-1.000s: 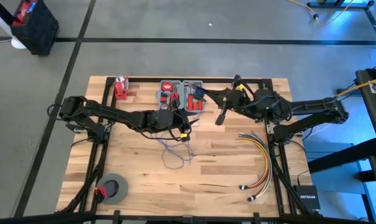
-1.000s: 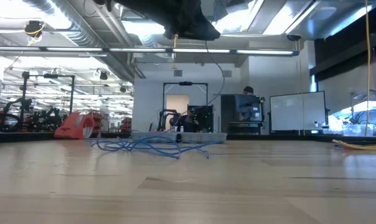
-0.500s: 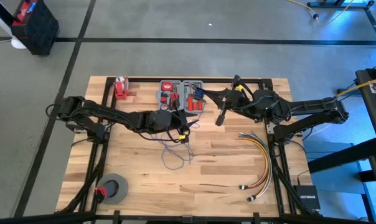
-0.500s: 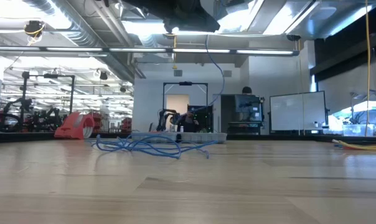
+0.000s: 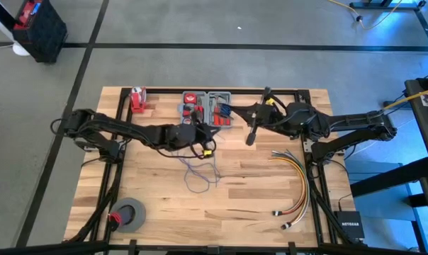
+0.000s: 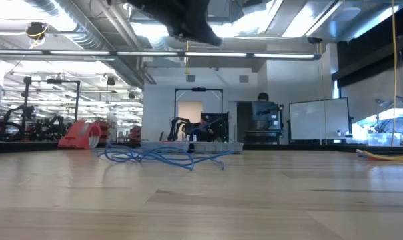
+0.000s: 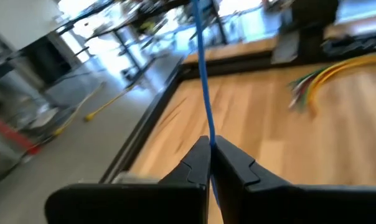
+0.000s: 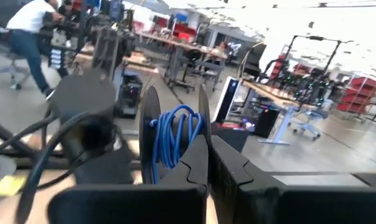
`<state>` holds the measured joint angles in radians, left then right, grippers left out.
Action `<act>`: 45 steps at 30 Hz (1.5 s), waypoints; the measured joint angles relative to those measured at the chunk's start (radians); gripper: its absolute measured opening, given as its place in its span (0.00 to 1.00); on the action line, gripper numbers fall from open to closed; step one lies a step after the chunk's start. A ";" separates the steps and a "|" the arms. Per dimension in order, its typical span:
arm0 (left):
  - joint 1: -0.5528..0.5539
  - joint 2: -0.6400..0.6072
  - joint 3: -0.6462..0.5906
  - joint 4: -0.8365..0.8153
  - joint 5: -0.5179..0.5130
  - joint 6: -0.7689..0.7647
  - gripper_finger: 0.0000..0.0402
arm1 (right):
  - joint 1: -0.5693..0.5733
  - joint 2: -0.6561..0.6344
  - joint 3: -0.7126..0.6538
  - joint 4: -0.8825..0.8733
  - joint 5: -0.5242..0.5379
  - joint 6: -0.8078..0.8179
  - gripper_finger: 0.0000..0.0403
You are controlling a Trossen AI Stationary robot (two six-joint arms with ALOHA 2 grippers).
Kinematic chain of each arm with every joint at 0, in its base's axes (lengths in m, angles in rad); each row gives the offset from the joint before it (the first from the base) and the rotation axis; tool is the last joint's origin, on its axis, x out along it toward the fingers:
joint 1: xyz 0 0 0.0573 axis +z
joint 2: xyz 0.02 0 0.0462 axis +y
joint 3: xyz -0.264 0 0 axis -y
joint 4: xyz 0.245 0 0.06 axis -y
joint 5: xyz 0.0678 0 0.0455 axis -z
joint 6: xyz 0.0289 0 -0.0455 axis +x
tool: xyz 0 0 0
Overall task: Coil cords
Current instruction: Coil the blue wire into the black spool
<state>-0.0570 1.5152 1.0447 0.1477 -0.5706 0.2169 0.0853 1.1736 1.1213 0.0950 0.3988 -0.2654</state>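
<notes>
Blue cord [image 7: 203, 87] runs straight ahead from the left pincer [image 7: 210, 163] — clamped on it above table [image 5: 256, 191] centre; loose cords [image 5: 200, 173] lie just below. Right pincer [image 8: 208, 163] — closed on a spool of wound cord [image 8: 174, 140], holding it up.

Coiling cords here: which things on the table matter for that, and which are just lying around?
Part of the job:
- blue cords, loose on the table
- left pincer, shut on a blue cord strand
- right pincer, shut, holding a spool of wound blue cord

Just lying about:
- yellow, orange and red cables
- tape roll
- grey tool case
- red item
</notes>
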 joint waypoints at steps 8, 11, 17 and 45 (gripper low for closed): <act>-0.002 -0.178 0.000 -0.238 -0.044 -0.045 0.01 | 0.000 0.000 0.000 -0.175 -0.010 0.000 0.01; -0.002 -0.247 0.000 -0.288 -0.044 -0.055 0.01 | 0.000 0.000 -0.001 -0.224 0.001 0.000 0.01; -0.002 -0.361 0.000 -0.315 -0.043 -0.068 0.01 | -0.001 0.016 -0.001 -0.297 0.010 -0.003 0.01; -0.042 -0.172 0.000 0.070 0.132 -0.071 0.01 | -0.074 0.266 -0.001 -0.043 0.161 -0.076 0.01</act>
<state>-0.0986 1.3428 1.0447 0.2173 -0.4389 0.1457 0.0116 1.4395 1.1202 0.0519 0.5599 -0.3415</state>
